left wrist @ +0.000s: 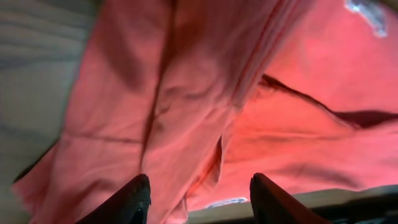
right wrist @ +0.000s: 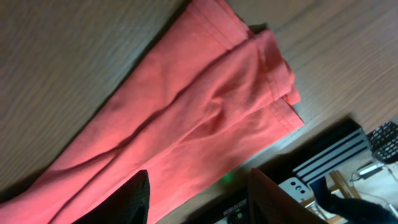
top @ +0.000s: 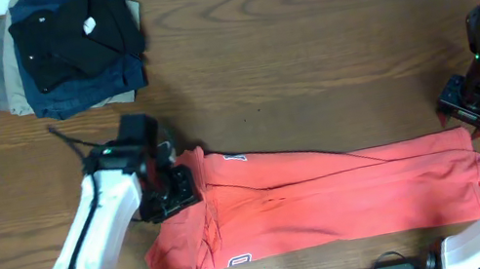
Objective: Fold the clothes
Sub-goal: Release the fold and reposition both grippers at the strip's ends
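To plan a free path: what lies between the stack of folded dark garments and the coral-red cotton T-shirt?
Mostly bare brown wooden table, seen in the overhead view; the left arm reaches over it beside the coral-red T-shirt.

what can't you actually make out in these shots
- Overhead: the lettering on the T-shirt is mostly folded under, unreadable.
- Left wrist: lettering blurred, cut off by the top-right edge.
- Overhead: lower garments in the pile are covered by the black one.
- Right wrist: the T-shirt runs off the left edge.
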Robot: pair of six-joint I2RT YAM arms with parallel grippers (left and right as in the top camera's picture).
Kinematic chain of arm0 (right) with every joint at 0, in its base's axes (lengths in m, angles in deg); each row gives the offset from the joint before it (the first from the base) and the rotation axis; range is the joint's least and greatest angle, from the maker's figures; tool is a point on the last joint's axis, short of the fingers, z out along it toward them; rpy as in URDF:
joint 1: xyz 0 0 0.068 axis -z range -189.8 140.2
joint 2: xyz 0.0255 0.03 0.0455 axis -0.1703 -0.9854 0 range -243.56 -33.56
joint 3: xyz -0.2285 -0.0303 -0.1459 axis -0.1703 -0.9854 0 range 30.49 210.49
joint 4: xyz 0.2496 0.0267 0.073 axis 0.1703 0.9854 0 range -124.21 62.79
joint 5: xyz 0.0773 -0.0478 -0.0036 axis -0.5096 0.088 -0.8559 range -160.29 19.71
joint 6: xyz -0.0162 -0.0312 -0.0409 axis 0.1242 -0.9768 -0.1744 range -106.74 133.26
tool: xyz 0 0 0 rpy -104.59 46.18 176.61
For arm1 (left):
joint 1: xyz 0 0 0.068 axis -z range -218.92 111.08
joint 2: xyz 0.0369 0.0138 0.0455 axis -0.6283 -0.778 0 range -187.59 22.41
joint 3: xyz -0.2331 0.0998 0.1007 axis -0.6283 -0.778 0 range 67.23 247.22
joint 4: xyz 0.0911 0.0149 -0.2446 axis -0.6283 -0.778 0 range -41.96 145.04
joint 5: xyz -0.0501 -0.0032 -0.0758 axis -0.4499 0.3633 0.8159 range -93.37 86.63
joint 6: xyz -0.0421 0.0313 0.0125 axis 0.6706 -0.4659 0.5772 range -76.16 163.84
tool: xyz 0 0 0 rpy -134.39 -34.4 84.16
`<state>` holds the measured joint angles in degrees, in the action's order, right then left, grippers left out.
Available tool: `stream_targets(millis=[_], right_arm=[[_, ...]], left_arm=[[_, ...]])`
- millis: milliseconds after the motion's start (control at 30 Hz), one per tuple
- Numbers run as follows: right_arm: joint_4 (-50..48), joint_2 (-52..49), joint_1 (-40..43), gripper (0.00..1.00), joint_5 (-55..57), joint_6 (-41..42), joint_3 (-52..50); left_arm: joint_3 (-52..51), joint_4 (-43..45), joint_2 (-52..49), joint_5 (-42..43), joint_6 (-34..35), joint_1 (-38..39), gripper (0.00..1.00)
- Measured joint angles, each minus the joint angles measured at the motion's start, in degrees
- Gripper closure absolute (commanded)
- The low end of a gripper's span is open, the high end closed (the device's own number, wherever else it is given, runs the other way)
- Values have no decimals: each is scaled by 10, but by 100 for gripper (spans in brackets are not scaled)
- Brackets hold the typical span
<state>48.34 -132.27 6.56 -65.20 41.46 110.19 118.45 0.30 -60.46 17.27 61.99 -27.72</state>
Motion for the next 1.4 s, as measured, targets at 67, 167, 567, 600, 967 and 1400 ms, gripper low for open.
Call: stream_targets(millis=[67, 167, 567, 600, 967, 1400], right_arm=[[-2, 0, -4, 51, -2, 0, 0], [-2, 0, -5, 51, -1, 0, 0], [-2, 0, -5, 50, -2, 0, 0], [-2, 0, -5, 51, -2, 0, 0], [5, 0, -5, 51, -2, 0, 0], [30, 0, -5, 52, -2, -9, 0]], left_arm=[[0, 11, -32, -1, 0, 18, 48], [0, 24, -61, -9, 0, 42, 48], [0, 29, -91, -136, 61, 66, 52], [0, 29, -91, -139, 62, 66, 57], [0, -7, -90, -156, 88, 66, 94], [2, -134, 51, -218, 178, 57, 49]])
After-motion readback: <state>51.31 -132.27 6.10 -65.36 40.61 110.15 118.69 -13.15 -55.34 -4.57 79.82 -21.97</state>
